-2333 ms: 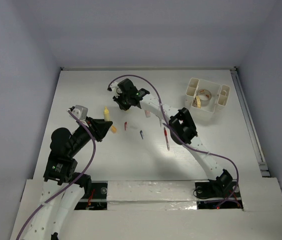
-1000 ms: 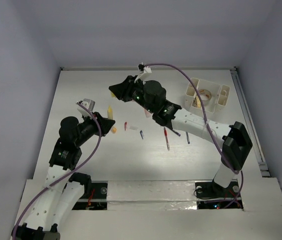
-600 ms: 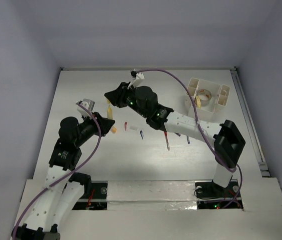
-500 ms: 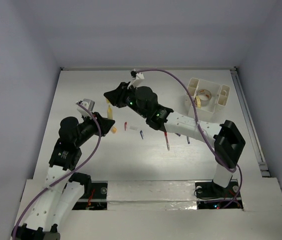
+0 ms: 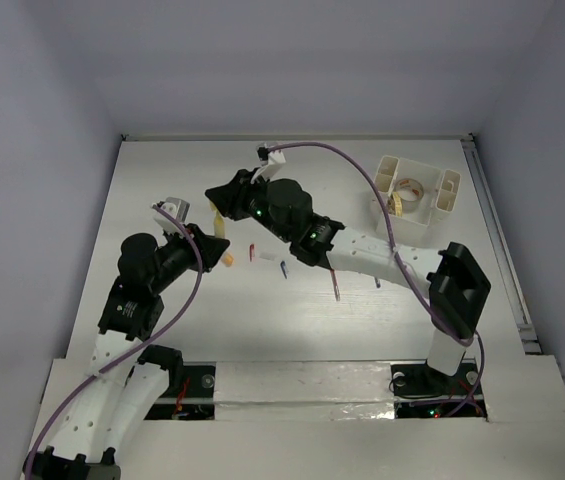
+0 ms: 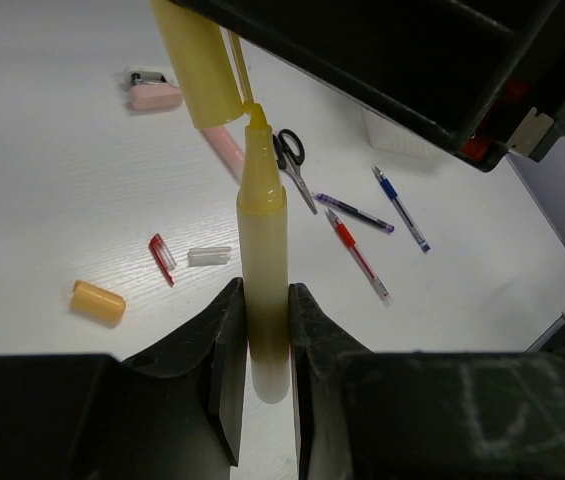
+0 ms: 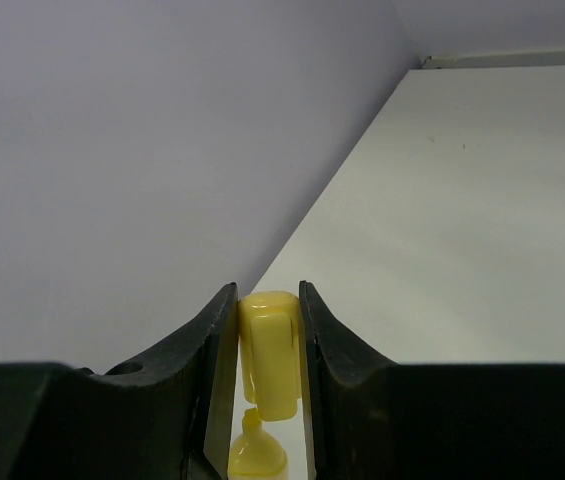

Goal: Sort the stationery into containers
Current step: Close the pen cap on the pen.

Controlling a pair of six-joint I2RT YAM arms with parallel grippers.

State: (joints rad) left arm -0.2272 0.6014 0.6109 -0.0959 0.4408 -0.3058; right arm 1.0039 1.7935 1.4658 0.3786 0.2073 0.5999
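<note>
A yellow highlighter stands tip-up in my left gripper, which is shut on its lower barrel. The matching yellow cap is clamped in my right gripper, shut on it and hanging just above the highlighter's tip, slightly off to one side. In the top view both grippers meet at centre left, left gripper below right gripper. More stationery lies on the table: scissors, a red pen, a blue pen. The cream organizer sits at the far right.
An orange cap, a red cap and a white piece lie below the highlighter. A pink eraser is farther off. A tape roll sits inside the organizer. The right arm stretches across the table's middle.
The right gripper with the yellow cap has swung left and higher, closing on the highlighter's tip. The left arm has held still over the last second.
</note>
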